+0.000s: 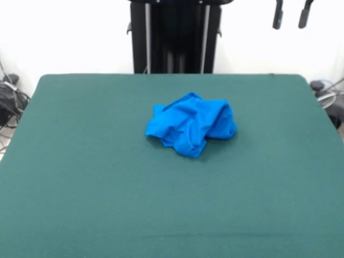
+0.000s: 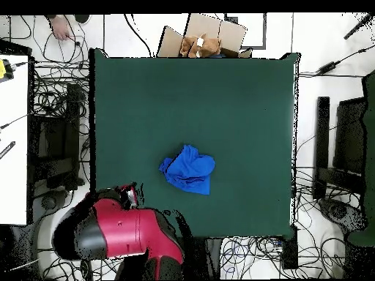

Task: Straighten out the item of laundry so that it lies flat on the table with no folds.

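T-shirt (image 1: 191, 129) crumpled mid-table (image 1: 80, 161), well apart from raised, parted pincer (image 1: 292, 14).

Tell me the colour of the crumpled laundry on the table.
Bright blue all over; the item of laundry shows best in the front view.

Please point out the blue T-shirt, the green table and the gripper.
blue T-shirt (image 1: 191, 124): front view, middle of the crumpled heap.
green table (image 1: 80, 177): front view, bare cloth top.
gripper (image 1: 292, 14): front view, between its two dark fingertips.
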Tool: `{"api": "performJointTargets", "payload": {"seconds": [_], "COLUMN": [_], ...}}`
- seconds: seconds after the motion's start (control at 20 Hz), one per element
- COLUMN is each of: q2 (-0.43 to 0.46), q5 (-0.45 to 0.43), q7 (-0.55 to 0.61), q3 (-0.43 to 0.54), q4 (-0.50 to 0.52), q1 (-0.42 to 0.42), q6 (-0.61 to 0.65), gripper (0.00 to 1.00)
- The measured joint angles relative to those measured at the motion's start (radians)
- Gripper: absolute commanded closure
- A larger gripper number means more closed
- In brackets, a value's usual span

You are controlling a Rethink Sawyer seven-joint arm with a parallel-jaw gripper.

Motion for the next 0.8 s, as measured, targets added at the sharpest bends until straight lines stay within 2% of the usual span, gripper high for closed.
{"api": "performJointTargets", "payload": {"seconds": [0.3,0.8], "q2": [0.000,0.044], "q5": [0.000,-0.023], "q7": [0.000,0.000], "q3": [-0.009,-0.018], "q4": [0.000,-0.018], "q1": [-0.020,-0.153], "q6": [0.000,-0.023], "gripper": [0.00,0.00]}}
